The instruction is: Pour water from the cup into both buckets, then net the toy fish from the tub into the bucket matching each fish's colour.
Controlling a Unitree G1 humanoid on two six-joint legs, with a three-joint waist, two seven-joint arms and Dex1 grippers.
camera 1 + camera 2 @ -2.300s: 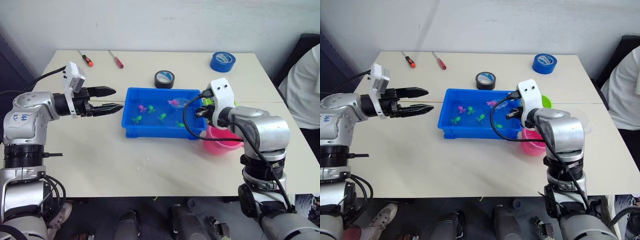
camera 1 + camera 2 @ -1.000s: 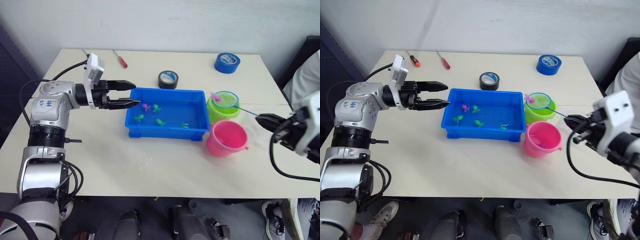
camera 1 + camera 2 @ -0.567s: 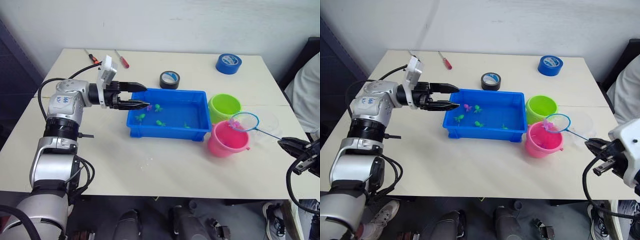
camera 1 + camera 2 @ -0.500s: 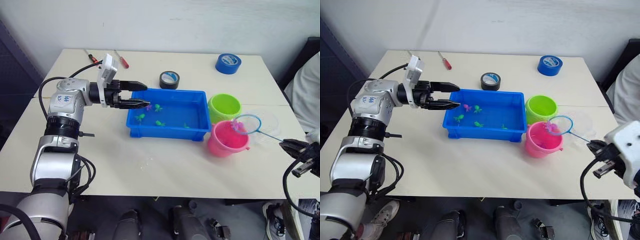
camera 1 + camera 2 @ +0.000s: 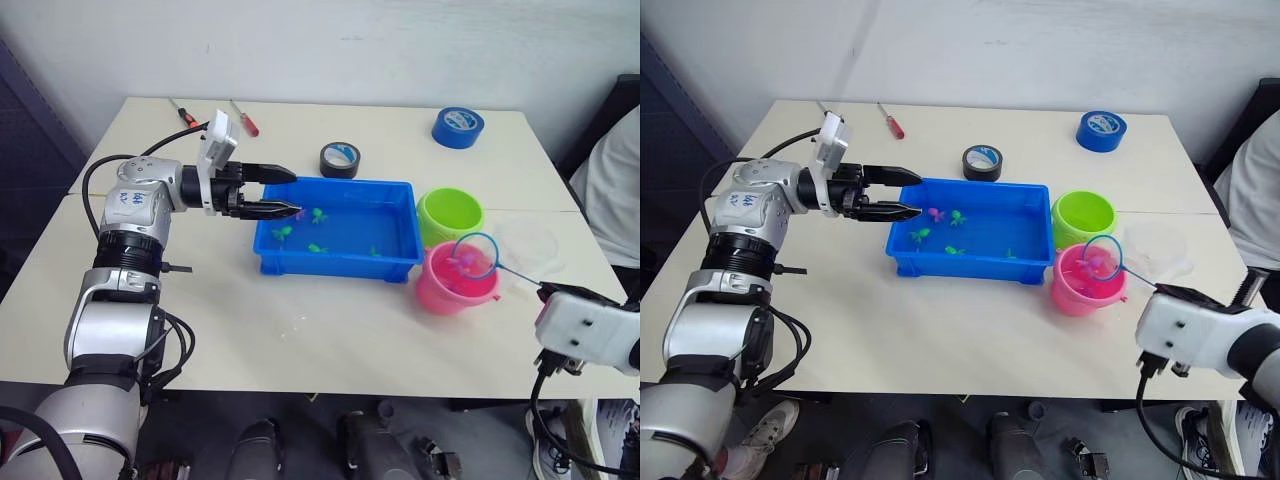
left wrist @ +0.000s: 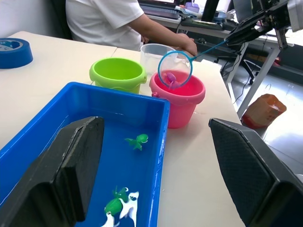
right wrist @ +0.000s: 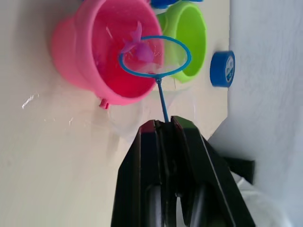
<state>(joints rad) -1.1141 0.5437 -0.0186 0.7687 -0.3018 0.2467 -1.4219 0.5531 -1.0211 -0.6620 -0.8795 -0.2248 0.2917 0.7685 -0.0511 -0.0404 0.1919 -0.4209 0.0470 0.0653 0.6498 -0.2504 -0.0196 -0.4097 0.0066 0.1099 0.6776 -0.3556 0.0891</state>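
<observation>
The blue tub point(image 5: 392, 266) holds water and a few green toy fish point(image 5: 283, 232) plus a pink one. My left gripper point(image 5: 298, 194) is open and hovers over the tub's left end. To the right of the tub stand the lime green bucket point(image 5: 450, 213) and, nearer me, the pink bucket point(image 5: 440, 292). The clear cup point(image 5: 527, 240) stands right of them. My right gripper point(image 7: 164, 124) is shut on the net's thin handle. The net point(image 5: 473, 255) is tilted over the pink bucket's mouth with a pink fish point(image 7: 140, 49) in its mesh.
A black tape roll point(image 5: 340, 159) lies behind the tub, a blue tape roll point(image 5: 458, 126) at the back right. Two screwdrivers point(image 5: 245, 117) lie at the back left. A person in a white shirt point(image 5: 610, 180) sits beyond the table's right edge.
My right arm has lifted the net with the pink fish out of the tub, past the green bucket, and holds it over the pink bucket. The left gripper stays open at the tub's left end.
</observation>
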